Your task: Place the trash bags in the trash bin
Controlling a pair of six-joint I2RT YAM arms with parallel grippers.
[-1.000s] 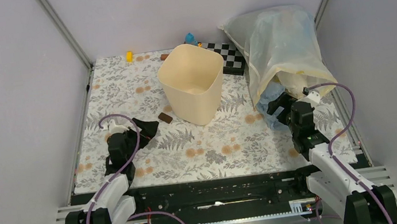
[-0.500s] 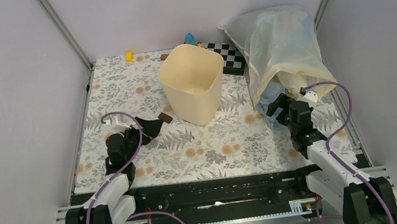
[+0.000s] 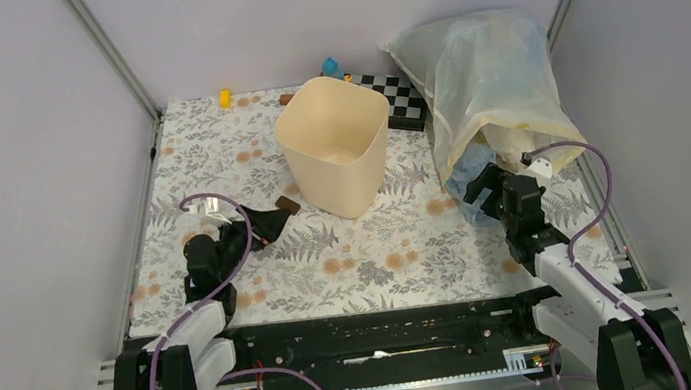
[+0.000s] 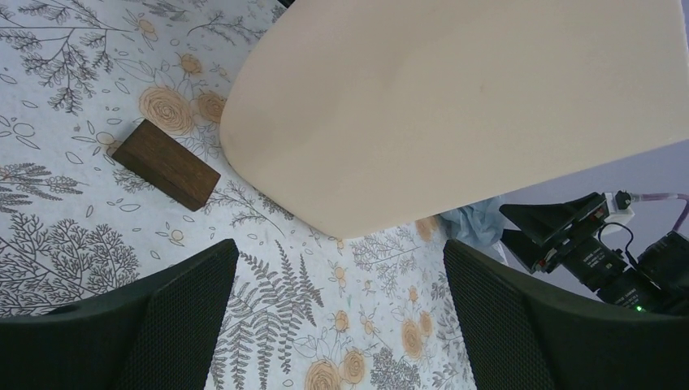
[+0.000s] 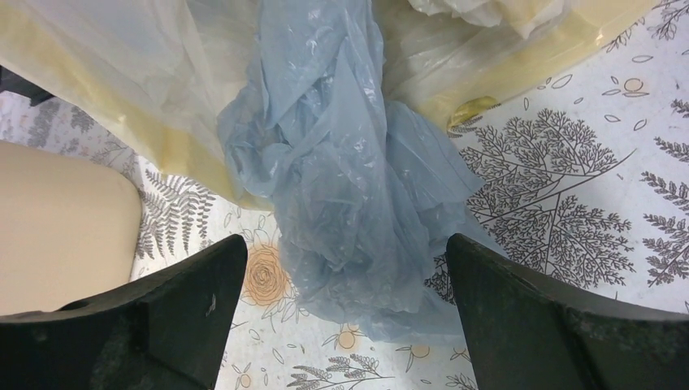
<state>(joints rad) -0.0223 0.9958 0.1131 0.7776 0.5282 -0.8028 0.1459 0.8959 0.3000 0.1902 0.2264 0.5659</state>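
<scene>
The cream-beige trash bin (image 3: pixel 335 146) stands upright at the table's middle back; its wall fills the left wrist view (image 4: pixel 455 106) and shows at the left edge of the right wrist view (image 5: pixel 57 227). A crinkly pale-blue trash bag (image 3: pixel 469 184) spills from the mouth of the yellowish sack onto the mat, and it fills the centre of the right wrist view (image 5: pixel 349 195). My right gripper (image 3: pixel 487 191) is open, with its jaws (image 5: pixel 345 244) spread on either side of the bag's near end and holding nothing. My left gripper (image 3: pixel 260 224) is open and empty (image 4: pixel 337 248), pointing at the bin's base.
The large yellowish-clear sack (image 3: pixel 488 85) lies at the back right against the wall. A brown block (image 3: pixel 287 205) lies left of the bin's base. A checkerboard (image 3: pixel 399 97) and small yellow (image 3: pixel 225 97) and blue (image 3: pixel 331 65) items sit at the back.
My left gripper has swung a little to the right, toward the bin and the brown block. My right gripper shifted slightly at first and has since stayed put over the blue bag.
</scene>
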